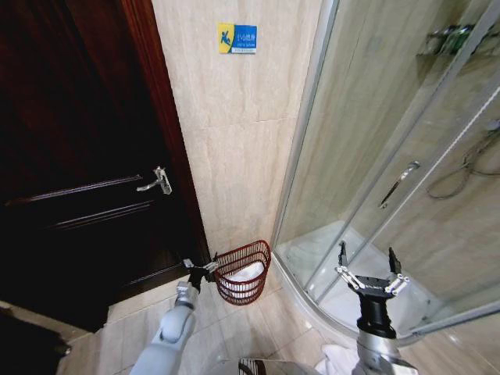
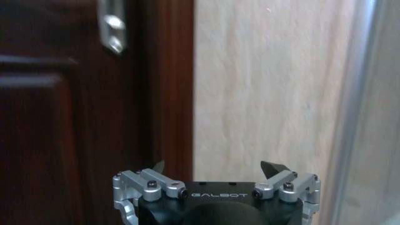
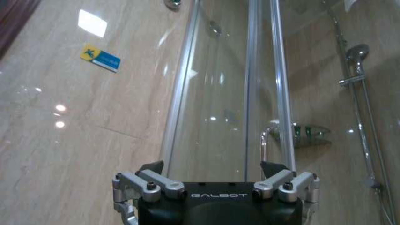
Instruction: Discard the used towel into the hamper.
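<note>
One hamper (image 1: 243, 273), small, round, dark reddish-brown wire, thin vertical ribs, tapering to the base, upright so its mouth faces up. White towel (image 1: 248, 274) lies inside it. Hamper sits on the tiled floor (image 1: 226, 328) at the foot of the beige tiled wall (image 1: 234, 141), between the dark wooden door (image 1: 78, 180) and the glass shower enclosure (image 1: 391, 172). Left tool (image 1: 200, 271) is just beside the hamper's rim on the door side, fingers spread, nothing between them; whether it touches the rim, cannot tell. In the left wrist view the left tool (image 2: 217, 167) shows open and empty, facing door edge and wall. Right tool (image 1: 367, 268) is raised in front of the shower glass, well apart from the hamper, wide open, holding nothing; same in the right wrist view (image 3: 214, 167). Small blue and yellow sign (image 1: 237, 37) high on the wall.
</note>
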